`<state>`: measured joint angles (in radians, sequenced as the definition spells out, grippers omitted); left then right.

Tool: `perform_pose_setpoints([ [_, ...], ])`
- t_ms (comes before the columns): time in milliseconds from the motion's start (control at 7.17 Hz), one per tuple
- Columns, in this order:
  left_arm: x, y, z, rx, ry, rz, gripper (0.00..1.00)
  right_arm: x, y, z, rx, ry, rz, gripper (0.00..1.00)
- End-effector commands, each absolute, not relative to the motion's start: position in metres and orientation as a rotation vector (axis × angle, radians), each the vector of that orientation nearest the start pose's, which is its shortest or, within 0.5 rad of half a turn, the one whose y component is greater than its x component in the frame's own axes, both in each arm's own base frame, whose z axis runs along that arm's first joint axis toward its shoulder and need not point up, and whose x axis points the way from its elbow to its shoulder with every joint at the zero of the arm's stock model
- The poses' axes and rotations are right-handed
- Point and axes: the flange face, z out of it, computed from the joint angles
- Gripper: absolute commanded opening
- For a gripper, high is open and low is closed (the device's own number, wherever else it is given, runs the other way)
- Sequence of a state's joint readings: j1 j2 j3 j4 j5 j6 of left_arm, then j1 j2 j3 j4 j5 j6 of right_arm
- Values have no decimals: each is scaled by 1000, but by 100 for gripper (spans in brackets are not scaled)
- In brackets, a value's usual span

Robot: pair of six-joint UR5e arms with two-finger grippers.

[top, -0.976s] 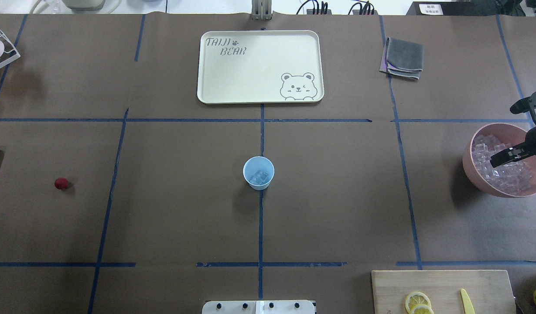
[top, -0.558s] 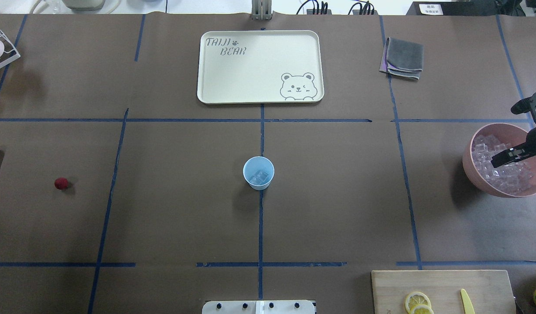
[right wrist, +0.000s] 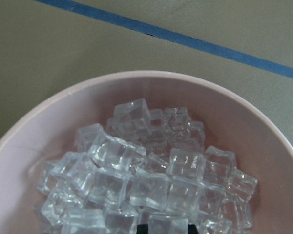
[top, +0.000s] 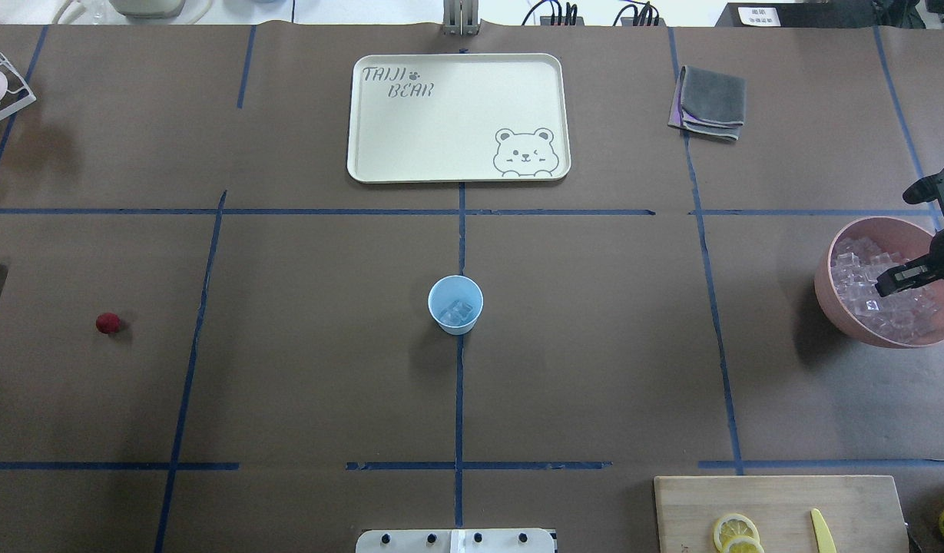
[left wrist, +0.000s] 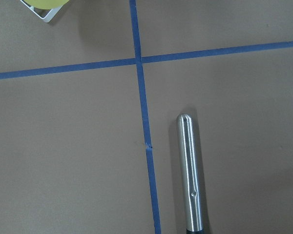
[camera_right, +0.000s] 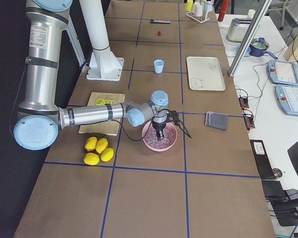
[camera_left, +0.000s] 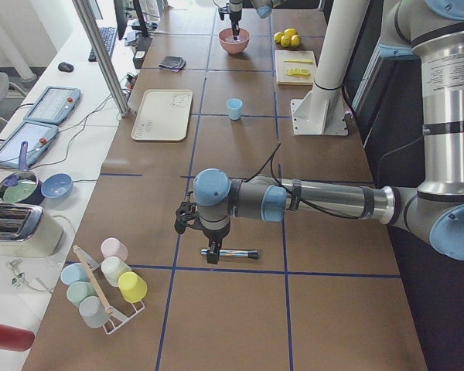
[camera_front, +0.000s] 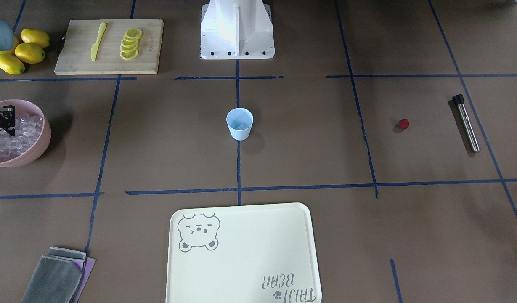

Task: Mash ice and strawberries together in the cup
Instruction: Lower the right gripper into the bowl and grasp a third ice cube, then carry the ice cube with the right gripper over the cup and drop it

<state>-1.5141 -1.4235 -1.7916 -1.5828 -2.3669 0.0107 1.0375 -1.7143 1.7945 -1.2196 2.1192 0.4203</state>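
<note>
**Right gripper (top: pixel 894 283) low in round pink plastic bowl (top: pixel 825 307) of clear ice cubes (right wrist: pixel 151 180)**

A cream bear-print tray (top: pixel 456 115) lies beyond the small light blue plastic cup (top: pixel 455 303), which stands mid-table holding a few cubes. The tiny red strawberry (top: pixel 107 322) lies far left, well apart. The right gripper is partly open; how far the left gripper (camera_left: pixel 209 249) is open cannot be told.

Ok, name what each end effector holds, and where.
Left end effector: nothing; the muddler lies untouched. Right end effector sits among the ice; grip cannot be told.
</note>
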Motion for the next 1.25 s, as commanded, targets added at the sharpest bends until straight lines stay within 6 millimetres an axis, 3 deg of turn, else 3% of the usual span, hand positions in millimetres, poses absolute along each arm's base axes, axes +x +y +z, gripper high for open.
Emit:
perform_pose_setpoints([
  [0,-37,-437,615,63,798,98,100,-160,-434,571,153,-688,-231,13],
  [279,-37,-437,615,62,798,97,100,-137,-440,547,192,-716,-195,13],
  [418,-37,-437,615,62,798,97,100,-134,-444,525,198,-724,-186,13],
  [697,-37,-437,615,62,798,97,100,-164,-478,426,186,-749,-124,13],
  [976,-37,-437,615,63,798,98,100,-267,-475,336,163,-838,-25,13],
  [1115,-37,-437,615,62,798,97,100,-329,-458,297,147,-850,19,13],
])
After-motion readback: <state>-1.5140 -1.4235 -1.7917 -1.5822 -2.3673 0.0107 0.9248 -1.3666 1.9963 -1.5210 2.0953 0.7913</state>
